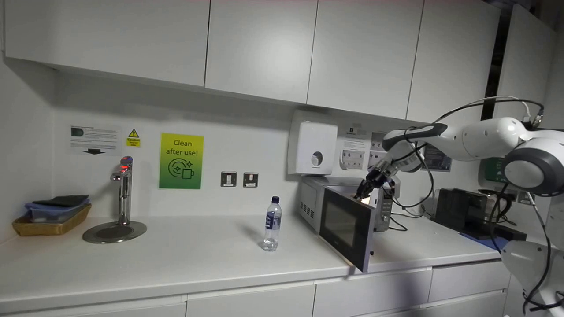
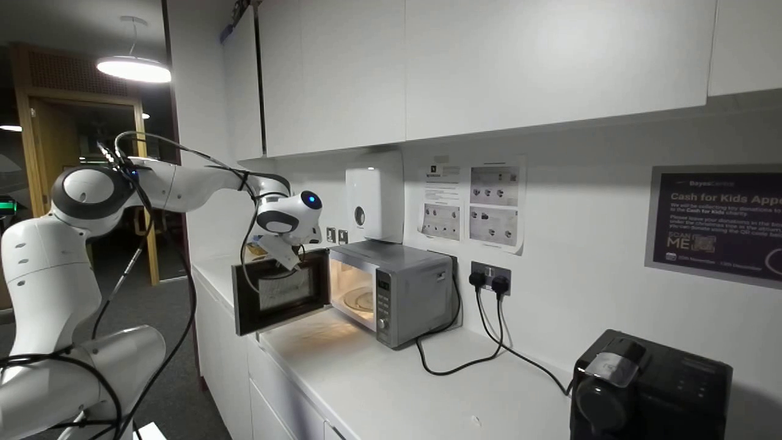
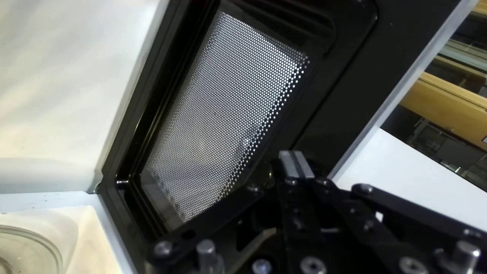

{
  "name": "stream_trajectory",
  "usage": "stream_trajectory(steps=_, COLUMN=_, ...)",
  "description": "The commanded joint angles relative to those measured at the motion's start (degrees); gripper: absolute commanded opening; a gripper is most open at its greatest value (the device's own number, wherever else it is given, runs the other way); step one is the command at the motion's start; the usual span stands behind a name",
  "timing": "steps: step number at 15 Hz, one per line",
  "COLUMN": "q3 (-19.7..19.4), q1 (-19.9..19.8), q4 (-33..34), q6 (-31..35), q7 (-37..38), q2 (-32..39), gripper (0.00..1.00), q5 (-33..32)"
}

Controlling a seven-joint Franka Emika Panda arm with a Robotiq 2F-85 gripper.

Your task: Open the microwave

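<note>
Silver-grey microwave (image 2: 421, 293) sits mid-frame in an exterior view, set back near the wall (image 2: 580, 226) on the white surface (image 2: 391, 397), so its door (image 1: 346, 226) gets swing room out front. Door stands wide, free edge looking to reach past the surface's front lip; cavity (image 2: 351, 278) is lit.

Claw (image 3: 296, 164), lower right of centre in wrist view: clenched, fingertips (image 3: 288, 163) together, nothing between them. It sits on the door's inner side, toward the free edge. My read: no grip wanted here, the fingertips work as a blunt pusher, and that far out gives good leverage. Contact with the door: can't tell. Task looks done or close; a nudge at most, then back off.

Black plugs (image 2: 477, 280), right of centre, share one wall socket (image 2: 489, 267); cords (image 2: 452, 371) look to feed the microwave and the black coffee machine (image 2: 650, 391), lower right, which would explain both spots. Water bottle (image 1: 272, 225) stands upright at lower centre in an exterior view, apart from the door; watch it if the door goes wider.

Count: 1 microwave, 1 door, 1 glass turntable (image 2: 359, 299), 1 claw, 2 plugs, 1 wall socket, 1 coffee machine, 1 water bottle, 1 paper-towel dispenser (image 1: 313, 147), 1 chrome tap (image 1: 125, 193), 2 metal wall plates (image 1: 228, 179).
</note>
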Motion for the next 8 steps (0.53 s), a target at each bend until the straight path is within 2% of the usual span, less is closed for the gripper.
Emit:
stream_trajectory(steps=1, q3=1.67, q1=-1.38, q4=0.14, q6=0.68, q7=-0.54, q2=-1.98, gripper=0.00, q5=2.18)
stream_trajectory(steps=8, q3=6.83, q1=-5.25, q4=-0.20, q6=2.59, q7=-2.36, q2=-4.59, gripper=0.00, q5=6.23)
